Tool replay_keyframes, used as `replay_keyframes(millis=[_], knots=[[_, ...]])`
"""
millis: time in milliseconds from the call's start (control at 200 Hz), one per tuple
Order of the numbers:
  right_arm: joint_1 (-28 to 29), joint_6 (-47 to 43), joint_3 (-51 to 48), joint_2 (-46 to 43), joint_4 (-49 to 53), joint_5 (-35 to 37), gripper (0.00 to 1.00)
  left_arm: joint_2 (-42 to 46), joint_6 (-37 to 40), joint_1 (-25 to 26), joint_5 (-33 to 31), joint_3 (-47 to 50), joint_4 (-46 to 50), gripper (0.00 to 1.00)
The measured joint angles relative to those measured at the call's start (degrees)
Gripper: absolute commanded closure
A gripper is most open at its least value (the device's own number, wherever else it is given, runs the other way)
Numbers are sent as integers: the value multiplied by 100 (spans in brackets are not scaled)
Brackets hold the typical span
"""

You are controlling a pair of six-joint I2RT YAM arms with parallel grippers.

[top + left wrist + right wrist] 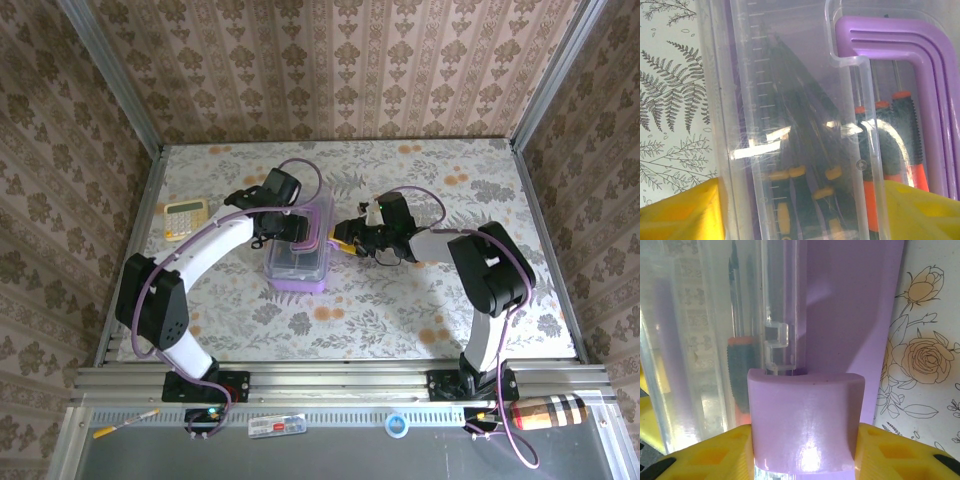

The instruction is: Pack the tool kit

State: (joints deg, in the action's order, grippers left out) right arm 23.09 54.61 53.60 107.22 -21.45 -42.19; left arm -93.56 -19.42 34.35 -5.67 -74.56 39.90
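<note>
Tool kit box [298, 262]: purple, sits mid-table on the floral table cover [420, 300], long side running away from the arm bases. Clear lid [790, 75] is on it, with the purple handle [925, 75] along its top. Screwdrivers [900, 130] lie inside, black grips with orange collars, seen through the plastic; others beside them look yellow-banded, blurred.

Right gripper [805, 452] is at the box's right side, jaws clamped on the purple clasp [805, 410], with yellow fingers [710, 455] pressed to both its sides.

Left gripper [282, 228] is over the box's far-left part, its yellow fingers [680, 212] set against the left edge and the handle recess of the clear lid and gripping it, no gap visible.

Yellow calculator [185, 217] lies well apart, near the table's left edge.
</note>
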Motion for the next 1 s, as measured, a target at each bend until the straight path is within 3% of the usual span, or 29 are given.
replay_keyframes(millis=[1000], knots=[[85,-317,190,-68,612,302,40,-9,0,17,-42,0,-11,50]])
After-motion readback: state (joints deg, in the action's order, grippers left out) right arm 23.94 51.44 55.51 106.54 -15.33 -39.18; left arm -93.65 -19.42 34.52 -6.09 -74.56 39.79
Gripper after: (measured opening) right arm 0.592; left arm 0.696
